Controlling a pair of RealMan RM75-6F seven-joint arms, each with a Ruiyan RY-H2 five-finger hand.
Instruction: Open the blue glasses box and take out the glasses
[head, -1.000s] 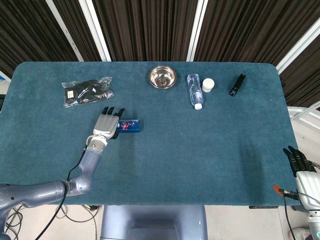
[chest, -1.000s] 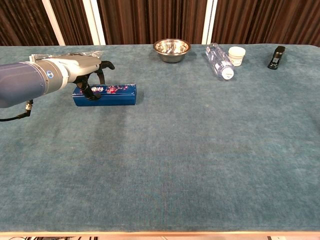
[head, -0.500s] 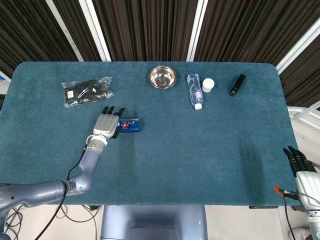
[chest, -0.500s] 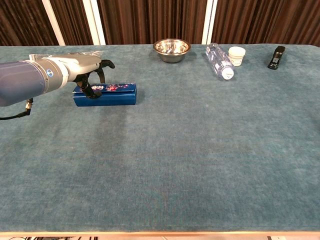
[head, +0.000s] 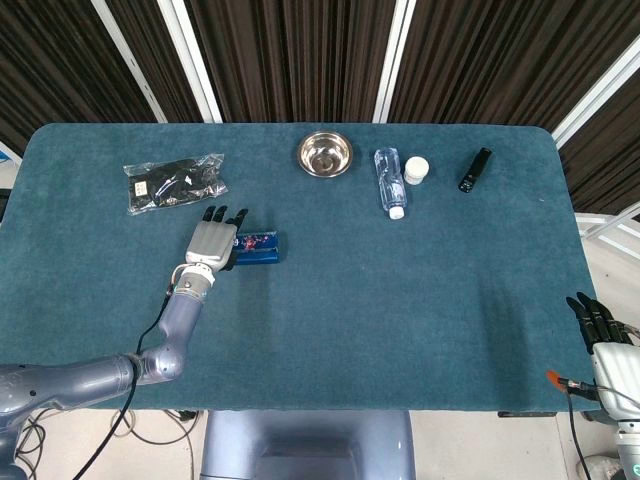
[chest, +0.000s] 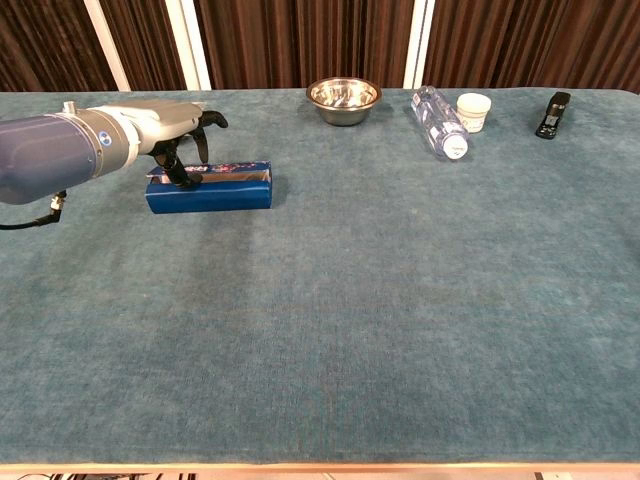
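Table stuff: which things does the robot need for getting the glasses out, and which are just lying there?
Needed:
blue glasses box, lid partly open
left hand, over the box's left end

Just lying there:
metal bowl
water bottle on its side
small white cup
black stapler
plastic bag of dark items
right hand, off the table's edge

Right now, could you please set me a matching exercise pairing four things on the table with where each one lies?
Things:
1. glasses box
2. metal bowl
3. water bottle
4. plastic bag

Places:
A. lying on its side beside the white cup
B. far left, behind the left hand
C. under the left hand's fingers
D. far edge, near the middle

Pairs: 1-C, 2-D, 3-A, 4-B
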